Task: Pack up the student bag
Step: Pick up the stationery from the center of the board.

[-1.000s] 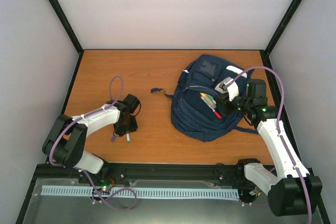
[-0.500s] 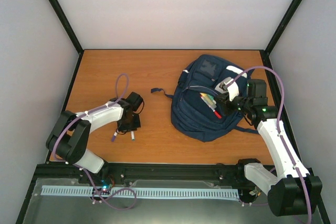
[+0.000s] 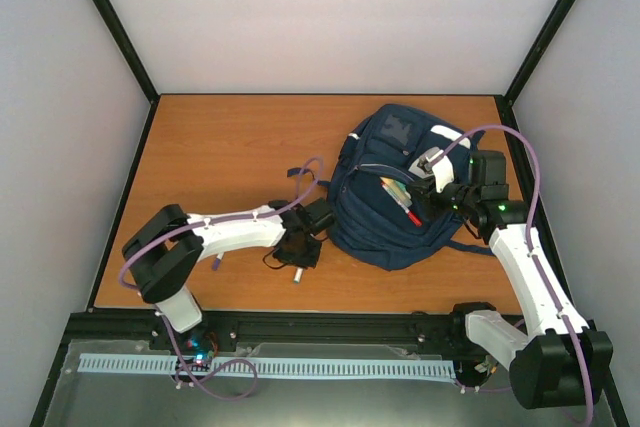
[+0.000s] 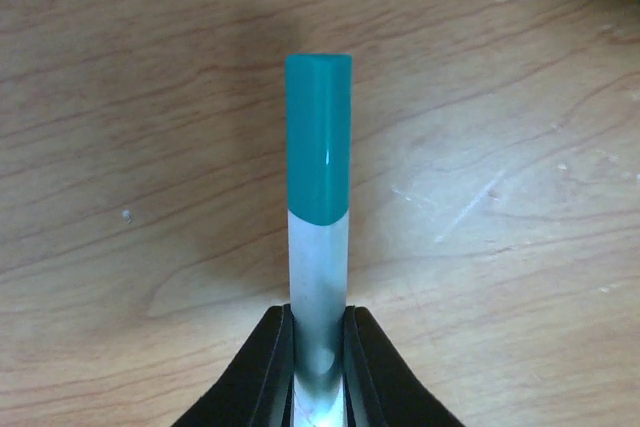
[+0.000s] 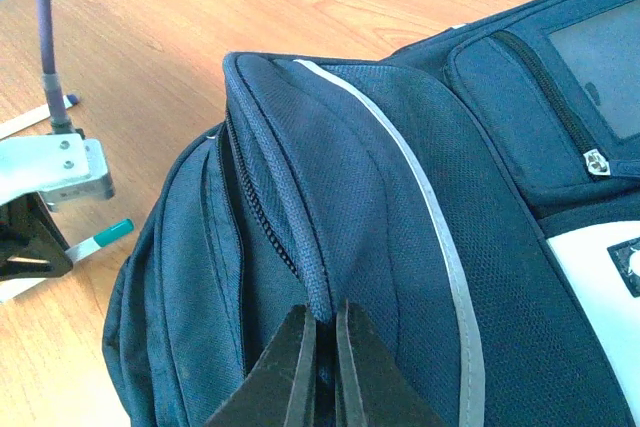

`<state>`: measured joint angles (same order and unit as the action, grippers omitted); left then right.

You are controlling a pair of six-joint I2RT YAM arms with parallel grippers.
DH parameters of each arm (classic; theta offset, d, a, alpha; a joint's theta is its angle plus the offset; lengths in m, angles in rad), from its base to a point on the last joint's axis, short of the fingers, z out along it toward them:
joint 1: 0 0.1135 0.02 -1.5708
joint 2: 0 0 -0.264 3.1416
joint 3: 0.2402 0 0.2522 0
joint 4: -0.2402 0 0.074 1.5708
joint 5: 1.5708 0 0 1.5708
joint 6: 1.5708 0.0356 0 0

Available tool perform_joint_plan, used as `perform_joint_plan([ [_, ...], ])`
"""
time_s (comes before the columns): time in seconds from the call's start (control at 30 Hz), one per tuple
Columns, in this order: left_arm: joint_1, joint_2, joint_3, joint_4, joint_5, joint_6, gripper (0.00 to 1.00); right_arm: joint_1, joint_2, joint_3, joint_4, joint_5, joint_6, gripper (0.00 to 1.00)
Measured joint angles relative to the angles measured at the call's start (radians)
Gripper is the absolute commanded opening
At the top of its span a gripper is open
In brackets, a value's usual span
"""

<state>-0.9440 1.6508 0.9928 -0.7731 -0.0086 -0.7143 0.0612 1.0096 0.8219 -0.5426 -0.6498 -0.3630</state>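
The student bag (image 3: 385, 207) is a navy backpack lying at the right of the table, with several pens (image 3: 400, 199) sticking out of its open compartment. My right gripper (image 3: 432, 187) is shut on the edge of the bag's opening flap (image 5: 300, 247) and holds it up. My left gripper (image 3: 298, 259) is shut on a white marker with a teal cap (image 4: 318, 147), just left of the bag and low over the table. The marker also shows in the right wrist view (image 5: 100, 237).
A small pen (image 3: 218, 264) lies on the table to the left. A bag strap (image 3: 305, 175) trails from the bag's left side. The wooden table (image 3: 220, 147) is ringed by a black frame and grey walls.
My left gripper has moved to the right across the table with the marker in it, from the left side up to the bag. The right arm has not moved.
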Motion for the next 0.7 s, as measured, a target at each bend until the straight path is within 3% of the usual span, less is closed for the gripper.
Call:
perform_joint_plan([
  [0.3, -0.051, 0.116, 0.072, -0.098, -0.081, -0.037, 0.23, 0.0, 0.008, 0.0, 0.0, -0.011, 0.0, 0.03],
  [0.53, -0.053, 0.105, 0.059, -0.118, -0.064, -0.085, 0.1, 0.0, 0.01, 0.0, 0.0, -0.013, -0.003, 0.03],
  [0.7, -0.054, 0.099, 0.053, -0.117, -0.053, -0.093, 0.08, 0.0, 0.013, 0.0, 0.0, -0.016, -0.004, 0.03],
])
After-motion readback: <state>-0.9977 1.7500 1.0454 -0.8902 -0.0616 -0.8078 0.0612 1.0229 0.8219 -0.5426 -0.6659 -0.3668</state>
